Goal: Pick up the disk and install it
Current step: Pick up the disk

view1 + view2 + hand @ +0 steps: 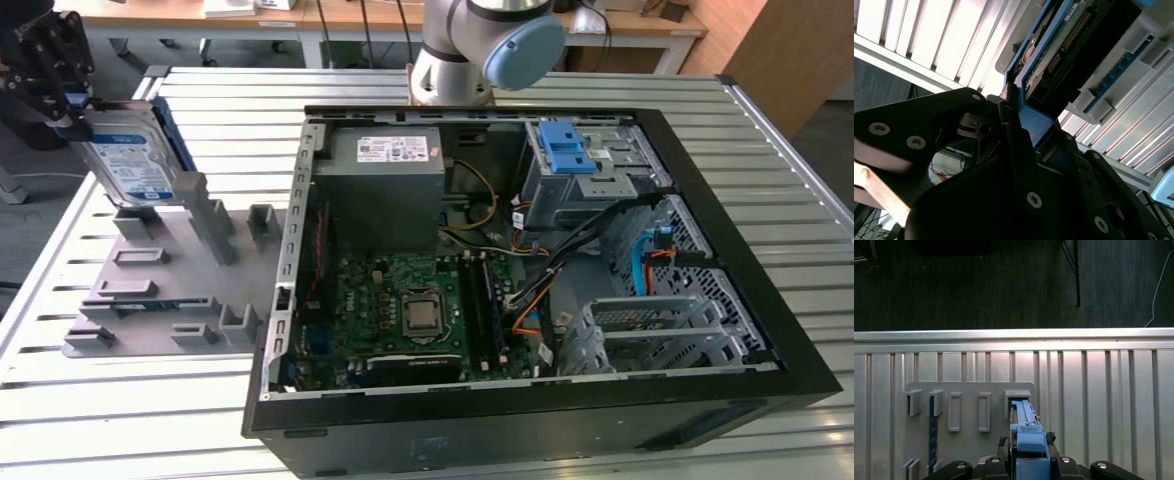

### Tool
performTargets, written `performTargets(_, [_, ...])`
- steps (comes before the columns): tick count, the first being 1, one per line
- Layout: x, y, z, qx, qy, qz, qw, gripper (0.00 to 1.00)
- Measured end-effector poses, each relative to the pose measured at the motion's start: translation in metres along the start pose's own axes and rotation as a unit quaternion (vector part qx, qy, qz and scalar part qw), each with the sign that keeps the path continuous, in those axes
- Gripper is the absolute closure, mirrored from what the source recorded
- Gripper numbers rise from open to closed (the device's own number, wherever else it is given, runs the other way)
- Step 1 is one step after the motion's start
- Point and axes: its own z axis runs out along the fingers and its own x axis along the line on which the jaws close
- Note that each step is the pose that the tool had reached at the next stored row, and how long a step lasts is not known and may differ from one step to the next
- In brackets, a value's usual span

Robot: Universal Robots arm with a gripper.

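Note:
The disk (131,165) is a silver drive with a white-and-blue label and a blue carrier frame. It stands on edge at the exterior view's far left, slightly tilted. My gripper (70,110) is shut on its upper end. Its lower end sits at a slot of the grey holder plate (160,290); I cannot tell whether it still rests in the slot. The first wrist view shows the blue carrier (1026,437) running from my gripper (1026,462) down to that slot. In the second wrist view the disk's green circuit board (1064,45) and blue frame lie between my fingers (1014,130).
An open black computer case (747,300) lies to the exterior view's right of the plate. Inside are a grey power supply (387,170), the motherboard (414,310), a drive cage with a blue bracket (567,150) and loose cables. The arm's base (461,60) stands behind it on the slatted table (80,400).

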Motion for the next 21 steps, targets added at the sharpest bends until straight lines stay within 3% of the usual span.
performTargets(21, [-0.0007, 0.0002, -0.0059, 0.0001, 0.0017, 0.0, 1.0, 0.64])
